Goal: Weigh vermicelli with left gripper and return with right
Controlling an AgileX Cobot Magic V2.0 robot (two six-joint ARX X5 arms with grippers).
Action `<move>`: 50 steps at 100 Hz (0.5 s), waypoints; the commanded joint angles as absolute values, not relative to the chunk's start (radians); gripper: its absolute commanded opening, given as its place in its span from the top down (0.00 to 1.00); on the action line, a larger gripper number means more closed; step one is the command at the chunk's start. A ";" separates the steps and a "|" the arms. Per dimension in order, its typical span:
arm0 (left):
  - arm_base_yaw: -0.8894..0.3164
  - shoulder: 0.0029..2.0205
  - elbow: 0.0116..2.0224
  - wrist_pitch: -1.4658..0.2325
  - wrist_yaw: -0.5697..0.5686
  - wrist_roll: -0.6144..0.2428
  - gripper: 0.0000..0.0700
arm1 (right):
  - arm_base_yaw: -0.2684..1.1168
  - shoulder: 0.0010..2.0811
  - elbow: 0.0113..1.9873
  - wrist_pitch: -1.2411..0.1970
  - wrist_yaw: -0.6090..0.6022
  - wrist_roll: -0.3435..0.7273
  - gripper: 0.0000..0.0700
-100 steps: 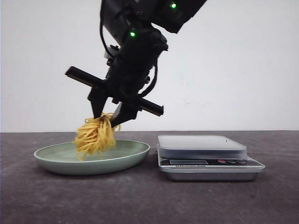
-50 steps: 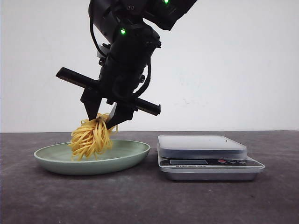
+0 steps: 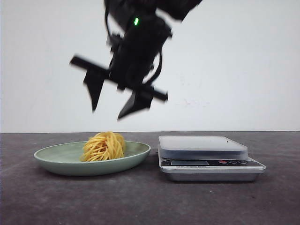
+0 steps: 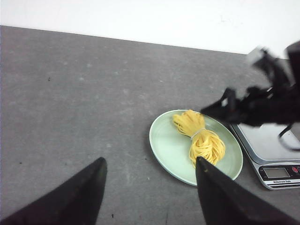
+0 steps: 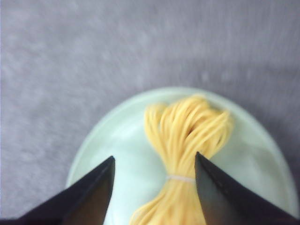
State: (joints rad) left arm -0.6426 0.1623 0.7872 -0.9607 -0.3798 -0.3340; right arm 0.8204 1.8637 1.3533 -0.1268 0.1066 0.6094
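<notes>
Released since the last frame, the vermicelli (image 3: 104, 146) now lies in the green plate (image 3: 56, 158), and the right gripper (image 3: 115, 105) has risen above it, jaws spread. Little risk remains: a careless retreat could clip the scale (image 3: 206, 157) on the counter (image 3: 150, 201). The left gripper (image 4: 150, 187) hangs spread and empty.

My left gripper (image 4: 150, 197) hangs open over bare grey table (image 4: 79, 103), holding nothing. Ahead I see the vermicelli (image 4: 200, 139) lying on the green plate (image 4: 166, 145). The right gripper (image 4: 248, 108) hovers blurred above the plate.
</notes>
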 commanded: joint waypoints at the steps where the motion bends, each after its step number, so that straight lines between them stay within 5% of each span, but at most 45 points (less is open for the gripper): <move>1: -0.648 0.160 0.800 -0.950 -0.384 -0.324 0.50 | 0.823 1.781 1.385 -0.123 0.125 0.472 0.52; 50: -0.648 0.160 0.800 -0.941 -0.385 -0.317 0.50 | 0.830 0.987 1.385 -0.458 0.301 0.041 0.51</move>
State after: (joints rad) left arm -0.6426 0.1623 0.7872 -0.9527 -0.3798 -0.3290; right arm 0.8150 1.0668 1.3663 -0.4004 0.2760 0.1352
